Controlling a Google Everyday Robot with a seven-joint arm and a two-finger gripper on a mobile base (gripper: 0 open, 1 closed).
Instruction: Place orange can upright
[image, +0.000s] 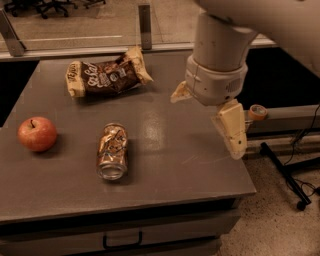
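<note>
The orange can (112, 151) lies on its side near the front middle of the grey table (170, 165), its silver end facing the front edge. My gripper (206, 127) hangs over the right part of the table, to the right of the can and well apart from it. Its two cream fingers (232, 131) are spread apart and hold nothing.
A red apple (37, 134) sits at the table's left. A brown snack bag (107, 75) lies at the back. A small tape roll (257, 111) rests on a ledge to the right. A black stand's legs (290, 172) are on the floor at right.
</note>
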